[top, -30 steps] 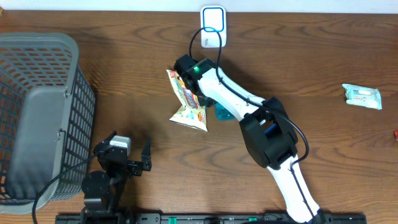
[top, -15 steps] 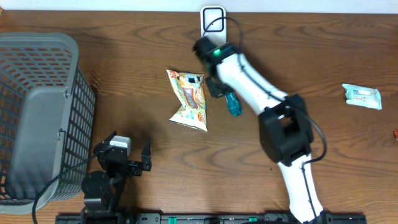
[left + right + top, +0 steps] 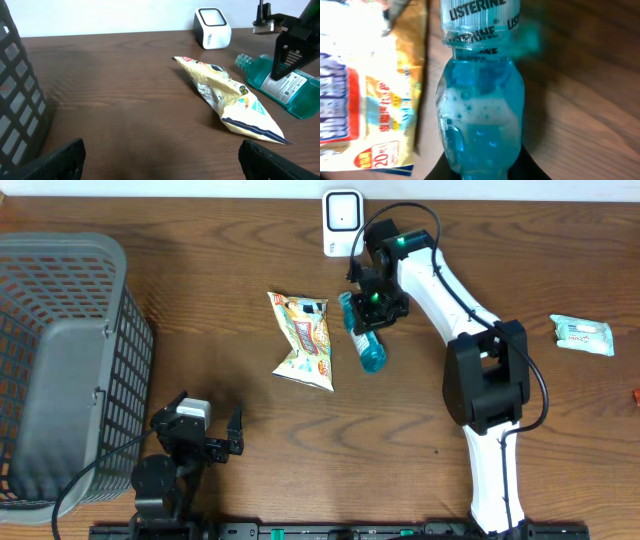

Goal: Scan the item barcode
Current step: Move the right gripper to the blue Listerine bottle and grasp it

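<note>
Presumably to present its barcode to the scanner (image 3: pixel 342 220) beyond, the right end effector (image 3: pixel 372 306) grips the mouthwash bottle (image 3: pixel 371 357) on the table (image 3: pixel 200 270).

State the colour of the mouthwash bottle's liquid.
Teal blue; the mouthwash bottle shows best in the right wrist view.

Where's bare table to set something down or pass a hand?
Free: wood between the basket and snack bag; the stretch between the right arm and the small packet; the front middle below the snack bag. Crowded: scanner, snack bag, mouthwash bottle and right tool bunch together at top centre.
</note>
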Available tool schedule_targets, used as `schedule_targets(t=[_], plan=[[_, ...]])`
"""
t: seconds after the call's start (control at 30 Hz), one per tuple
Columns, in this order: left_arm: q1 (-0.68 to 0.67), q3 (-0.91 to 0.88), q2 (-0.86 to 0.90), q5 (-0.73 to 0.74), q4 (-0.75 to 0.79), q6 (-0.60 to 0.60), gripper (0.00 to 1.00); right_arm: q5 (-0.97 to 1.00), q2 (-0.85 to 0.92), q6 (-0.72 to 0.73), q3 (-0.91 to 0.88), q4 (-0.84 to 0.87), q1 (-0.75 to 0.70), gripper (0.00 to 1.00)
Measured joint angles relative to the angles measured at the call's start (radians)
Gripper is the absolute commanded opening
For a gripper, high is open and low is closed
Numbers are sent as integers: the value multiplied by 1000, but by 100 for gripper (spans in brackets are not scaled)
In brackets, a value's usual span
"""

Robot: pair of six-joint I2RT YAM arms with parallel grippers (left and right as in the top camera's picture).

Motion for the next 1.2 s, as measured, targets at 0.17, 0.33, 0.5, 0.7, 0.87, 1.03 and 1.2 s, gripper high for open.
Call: schedule_targets(t=[0.17,0.33,0.5,0.7,0.87,1.03,1.2], plan=[[0,0,0,0,0,0,98,-51,5,-18,-3,-1,13,11],[0,0,0,0,0,0,98,-74,8,-39,-7,-5,23,4],[0,0,0,0,0,0,98,-111,13,-77,-8,-10,23,1],[0,0,0,0,0,0,98,-237,33,-161,-22,-23,2,1],[0,0,0,0,0,0,98,-244,37,-180,-23,-51,-19,1],[0,0,0,0,0,0,98,-192,34,-196,-26,-137,-41,1],[0,0,0,0,0,0,98,-50,-10,-176,-40,-161,-60,1]])
